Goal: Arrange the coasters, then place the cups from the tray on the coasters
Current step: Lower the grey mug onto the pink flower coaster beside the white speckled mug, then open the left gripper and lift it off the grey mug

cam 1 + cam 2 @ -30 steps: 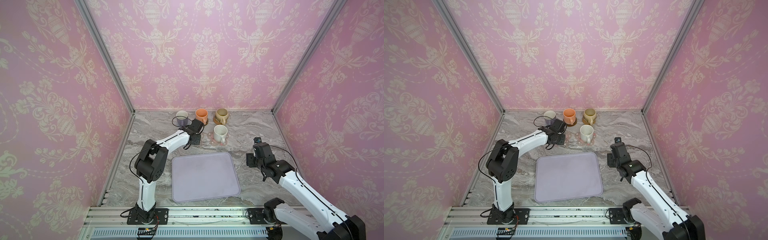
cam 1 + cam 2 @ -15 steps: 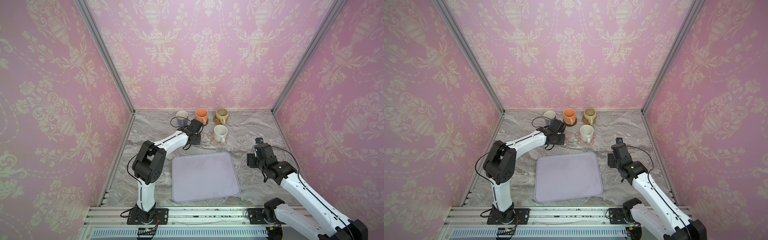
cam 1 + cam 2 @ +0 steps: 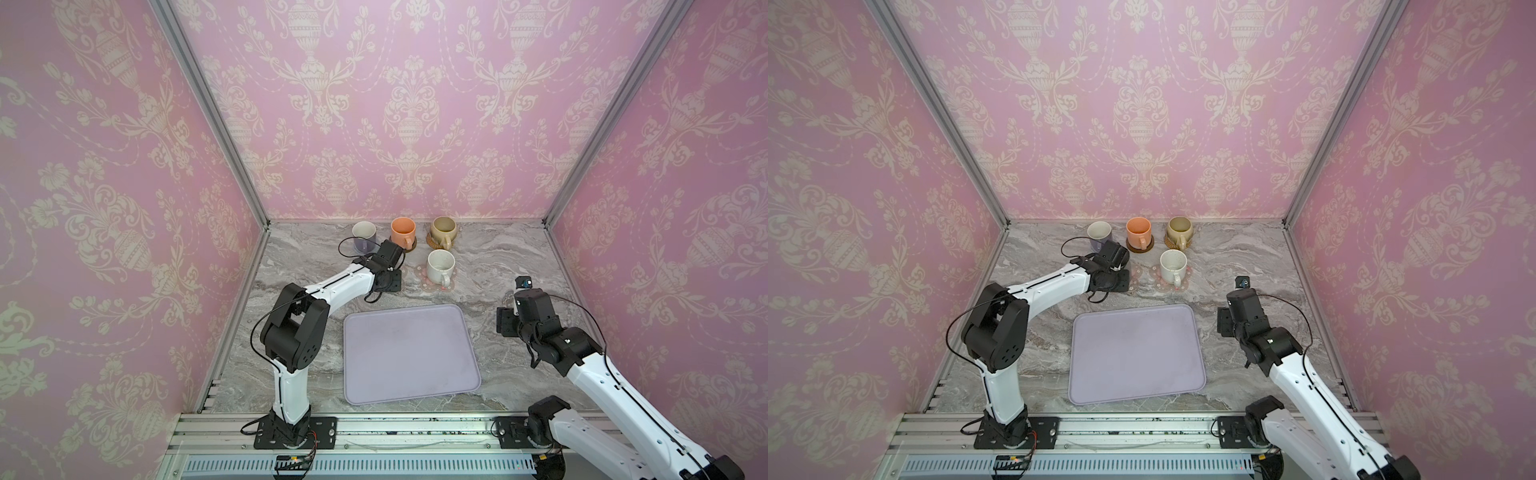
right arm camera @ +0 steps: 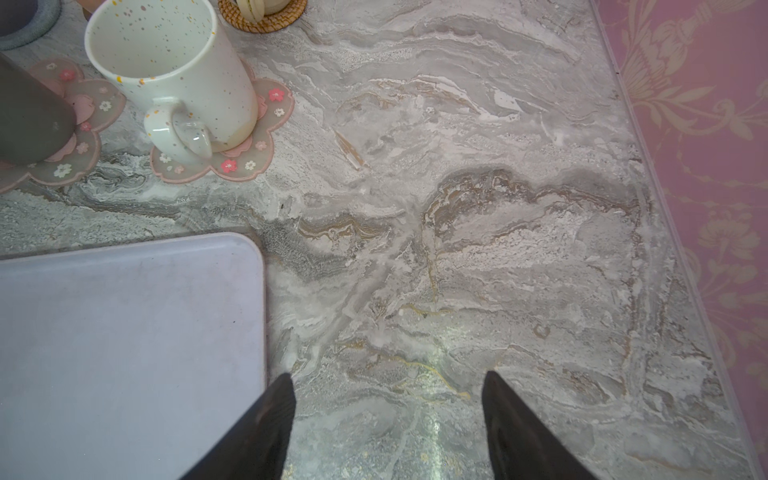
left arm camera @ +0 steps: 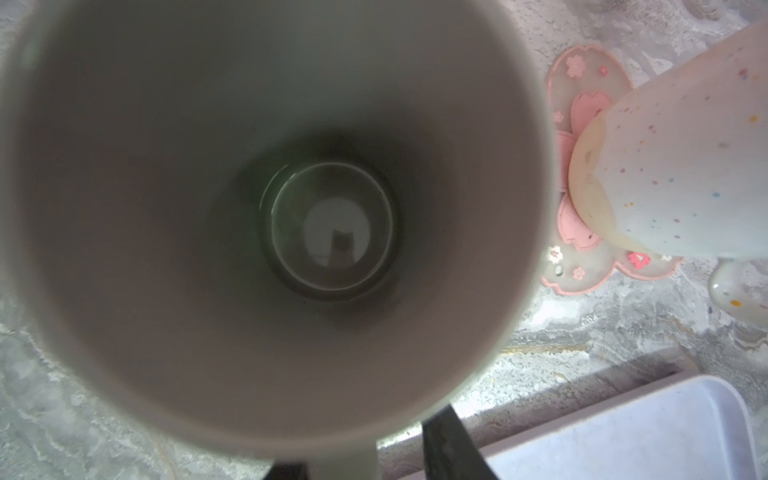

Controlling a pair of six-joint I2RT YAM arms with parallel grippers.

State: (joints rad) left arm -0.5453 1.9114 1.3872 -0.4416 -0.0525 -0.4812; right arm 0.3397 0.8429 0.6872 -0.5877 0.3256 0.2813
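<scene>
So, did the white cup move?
No. The white cup is in the same spot as before, on its pink coaster, and its gap to the tray has not changed.

Lavender tray (image 4: 124, 340); speckled white cup (image 4: 216, 108); pink flowered coaster (image 4: 245, 162); grey marbled table (image 4: 478, 249)

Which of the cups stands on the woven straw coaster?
The beige cup, at the right end of the back row. The orange cup beside it stands on a dark brown disc, the white speckled cup on a pink flower coaster.
</scene>
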